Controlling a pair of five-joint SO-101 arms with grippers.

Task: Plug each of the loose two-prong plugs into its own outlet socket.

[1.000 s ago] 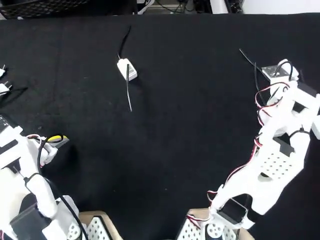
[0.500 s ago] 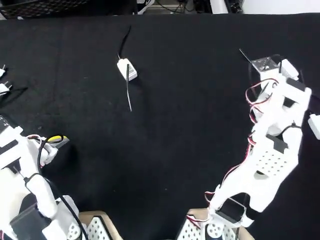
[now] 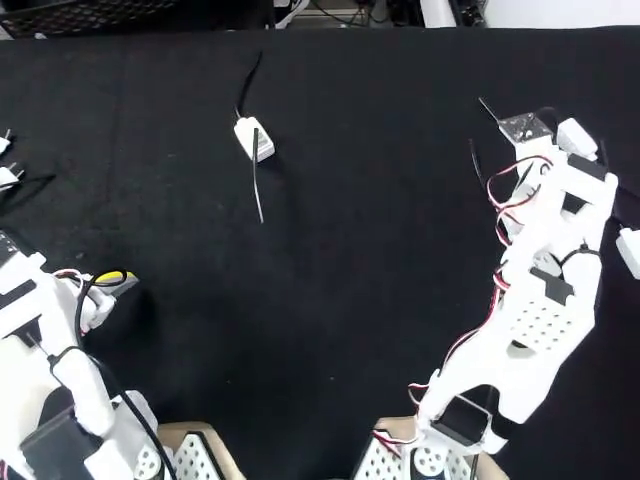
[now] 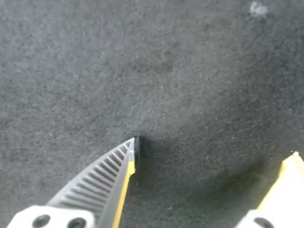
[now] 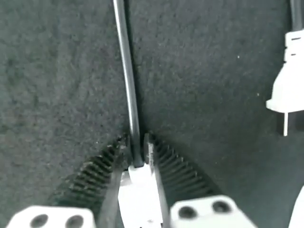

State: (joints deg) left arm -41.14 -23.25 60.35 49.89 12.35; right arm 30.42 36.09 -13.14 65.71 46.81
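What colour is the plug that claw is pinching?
The plug is white, its cord black; right wrist view shows it best.

a robotics lab bench, by the look of it; a table [image 3: 350, 300] under black cloth; two white plastic arms [image 3: 540, 320] with bare servo wires [image 3: 497, 192] (red, white, black); loose cables [image 3: 345, 12] behind the back edge

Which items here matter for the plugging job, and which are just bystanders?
Job: plug in the right gripper; loose plug nearby; white cord-end block mid-table; small plugs at the cloth edge.
Bystanders: left gripper, open over the cloth; cables beyond it.
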